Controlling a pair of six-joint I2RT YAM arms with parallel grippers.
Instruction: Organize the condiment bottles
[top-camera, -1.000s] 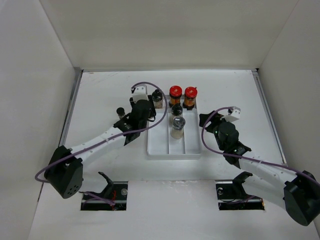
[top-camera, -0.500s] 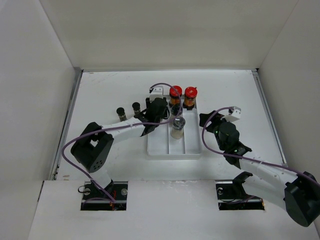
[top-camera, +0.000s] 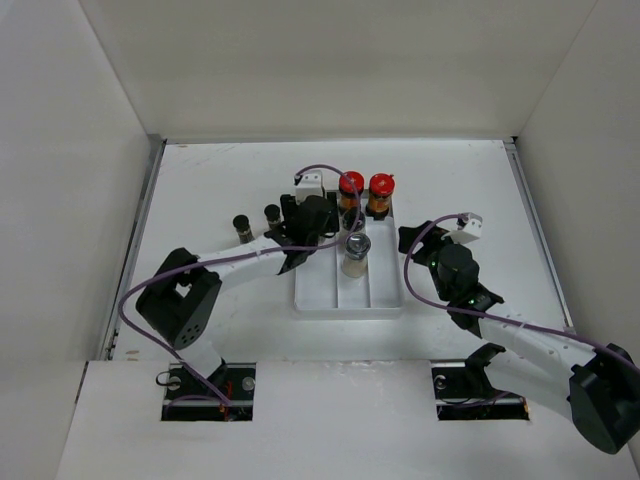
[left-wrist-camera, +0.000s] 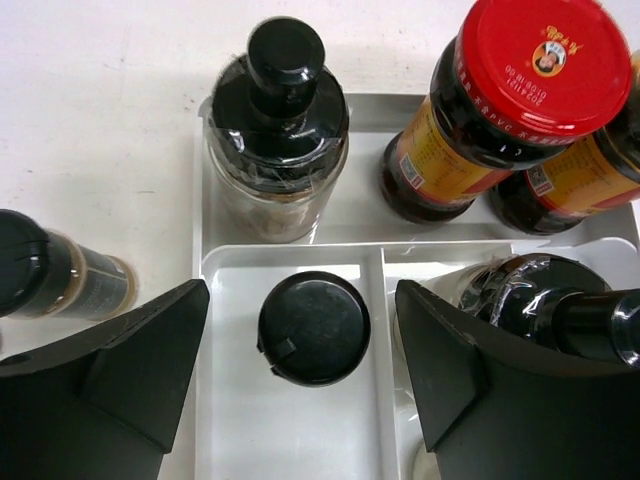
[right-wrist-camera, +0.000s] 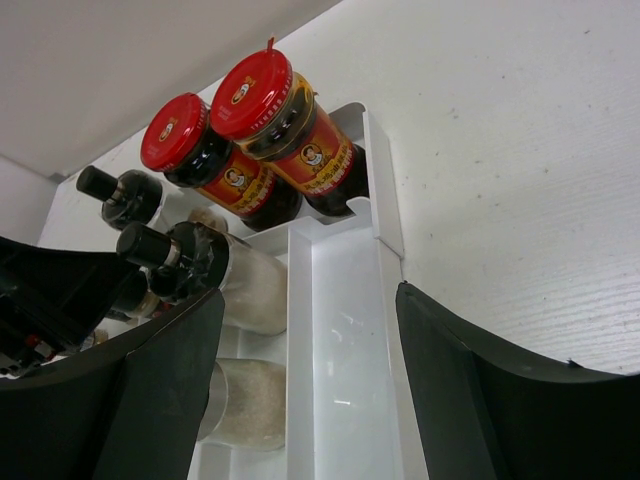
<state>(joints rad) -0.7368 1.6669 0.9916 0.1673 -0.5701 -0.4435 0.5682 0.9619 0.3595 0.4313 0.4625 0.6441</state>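
The left hand (left-wrist-camera: 302, 300) is hanging open over the white tray (left-wrist-camera: 232, 420). Its fingers are straddling a black-capped bottle (left-wrist-camera: 313, 328) that is standing in the narrow compartment directly beneath, and neither finger is touching it. Just ahead of the hand, a second black-capped bottle (left-wrist-camera: 278, 130) is sitting in the tray's far section. The two red-capped jars (left-wrist-camera: 540, 70) are crowding together ahead and to the hand's right. Close beside the right finger, a third black-capped bottle (left-wrist-camera: 560, 300) is occupying the neighbouring compartment. From above, the silver-capped jar (top-camera: 355, 250) is standing in that same strip, back toward the arm.

Outside the left finger, a loose black-capped bottle (left-wrist-camera: 50, 270) is standing on the counter (left-wrist-camera: 100, 100), just off the tray's rim. The overhead view is showing an outer bottle (top-camera: 241, 225) farther out on that side.

The right hand (right-wrist-camera: 308, 300) is also gaping open and carrying nothing. It is hovering off the tray's edge, with the red-capped jars ahead of it.

By my reading, the job is running well past halfway. Six containers appear to be sitting in the tray, and the two on the counter are what is left to bring in.
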